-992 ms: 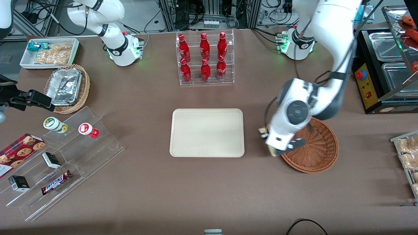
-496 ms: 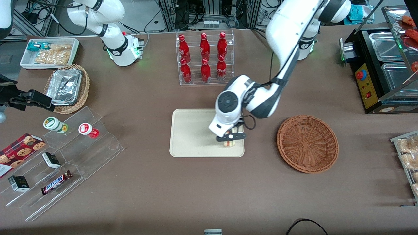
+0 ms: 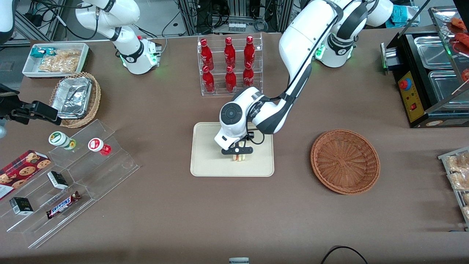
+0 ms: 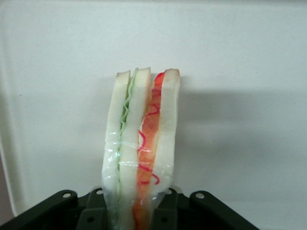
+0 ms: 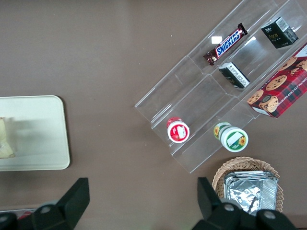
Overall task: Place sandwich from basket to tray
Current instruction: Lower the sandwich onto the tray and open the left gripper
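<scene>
The front camera looks steeply down over the whole desk point(image 3: 234, 212), the left wrist camera hangs close above the tray point(image 3: 209, 161), and the right wrist camera, higher, shares that tray's corner point(image 5: 53, 158).

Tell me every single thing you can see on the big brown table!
sandwich: one, white bread with red and green filling, held over the tray
tray: one, cream, middle of the table
basket: one, reddish-brown, beside the tray toward the working arm's end
cola bottles: six, red, in a clear rack
foil containers: silver, in a tan basket toward the parked arm's end
snack bin: one, white
cups: two, green-lidded and red-lidded, on clear steps
Snickers bar: one, on the steps
cookie box: one, red
hand: one, black, shut on the sandwich above the tray
</scene>
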